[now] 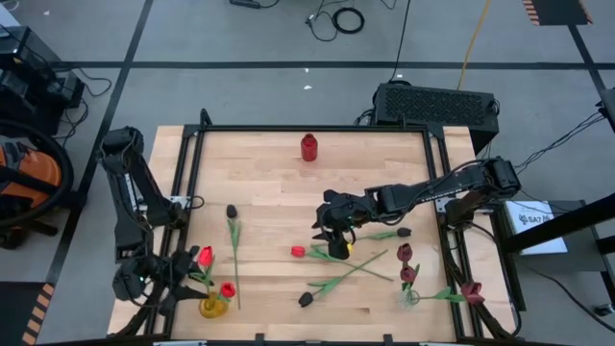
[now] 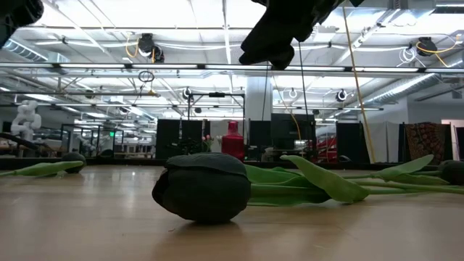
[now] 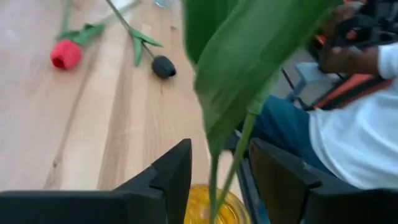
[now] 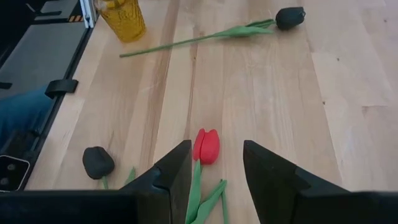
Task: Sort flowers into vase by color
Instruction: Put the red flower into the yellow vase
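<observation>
Left pincer (image 3: 214,180) parted around green stem (image 3: 219,180); wrist view shows this

Two red tulips (image 1: 216,274) stand in the yellow vase (image 1: 212,308); dark maroon ones (image 1: 405,264) sit in the clear vase (image 1: 411,298) opposite. Between the vases, red (image 1: 298,252) and black tulips (image 1: 306,300) lie flat.

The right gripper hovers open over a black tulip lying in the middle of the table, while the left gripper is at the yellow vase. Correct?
Not quite: the tulip under the open right gripper is red, as the right wrist view shows. The left gripper is indeed at the yellow vase.
</observation>
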`<action>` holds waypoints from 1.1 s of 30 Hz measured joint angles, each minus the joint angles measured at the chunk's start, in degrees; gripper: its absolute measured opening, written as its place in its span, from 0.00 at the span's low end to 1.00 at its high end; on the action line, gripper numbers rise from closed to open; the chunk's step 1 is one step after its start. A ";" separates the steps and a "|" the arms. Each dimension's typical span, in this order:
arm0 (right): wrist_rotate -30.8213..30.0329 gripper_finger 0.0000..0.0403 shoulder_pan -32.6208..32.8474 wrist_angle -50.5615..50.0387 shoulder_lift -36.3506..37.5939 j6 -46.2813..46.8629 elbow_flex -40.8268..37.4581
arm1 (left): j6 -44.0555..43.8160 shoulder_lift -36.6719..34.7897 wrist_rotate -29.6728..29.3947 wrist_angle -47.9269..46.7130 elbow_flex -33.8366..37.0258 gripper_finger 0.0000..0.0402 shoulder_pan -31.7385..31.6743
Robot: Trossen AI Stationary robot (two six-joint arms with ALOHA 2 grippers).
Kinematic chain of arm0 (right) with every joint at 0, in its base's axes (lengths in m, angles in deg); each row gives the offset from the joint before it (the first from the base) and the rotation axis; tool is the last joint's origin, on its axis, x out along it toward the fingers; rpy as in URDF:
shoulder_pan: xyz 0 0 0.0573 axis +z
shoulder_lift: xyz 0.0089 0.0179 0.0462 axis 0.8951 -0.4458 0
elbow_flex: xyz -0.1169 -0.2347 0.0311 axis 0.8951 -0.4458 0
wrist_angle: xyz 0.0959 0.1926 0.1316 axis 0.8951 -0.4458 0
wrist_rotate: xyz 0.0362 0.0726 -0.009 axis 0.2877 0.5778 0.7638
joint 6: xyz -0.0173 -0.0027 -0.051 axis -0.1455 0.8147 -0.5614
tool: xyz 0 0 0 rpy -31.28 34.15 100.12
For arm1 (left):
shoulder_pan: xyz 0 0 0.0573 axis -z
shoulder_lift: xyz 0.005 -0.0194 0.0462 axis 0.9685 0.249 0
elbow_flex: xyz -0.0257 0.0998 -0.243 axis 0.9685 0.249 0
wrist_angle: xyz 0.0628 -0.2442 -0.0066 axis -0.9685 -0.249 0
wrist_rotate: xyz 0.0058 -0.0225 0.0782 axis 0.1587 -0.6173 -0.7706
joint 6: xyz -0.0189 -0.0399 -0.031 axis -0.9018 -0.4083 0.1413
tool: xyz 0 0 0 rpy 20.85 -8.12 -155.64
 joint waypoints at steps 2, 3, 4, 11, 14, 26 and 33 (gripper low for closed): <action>0.02 0.34 0.12 -0.31 0.00 0.03 0.00 | -0.03 -2.90 1.71 -2.23 0.00 0.43 0.00; 0.11 0.34 0.14 -0.53 0.00 0.32 0.00 | -0.04 -4.62 1.97 -3.86 0.00 0.44 0.00; 0.19 0.34 0.14 -0.72 0.00 0.48 0.00 | -0.18 -6.35 1.97 -5.84 0.00 0.44 0.00; 0.22 0.34 0.22 -5.80 0.00 1.69 0.00 | -0.20 -18.40 2.02 -16.95 0.00 0.44 -0.02; 0.04 0.34 0.74 -8.73 -0.22 2.28 0.00 | -0.16 -23.39 2.19 -17.76 -0.13 0.44 -0.04; -0.43 0.34 3.36 -11.72 -8.68 4.79 -0.07 | 8.81 -33.48 17.88 -21.81 -3.76 0.44 -0.04; 0.39 0.34 3.37 -15.28 -10.27 6.83 -0.07 | 7.50 -35.24 7.11 -28.53 -6.74 0.44 -0.04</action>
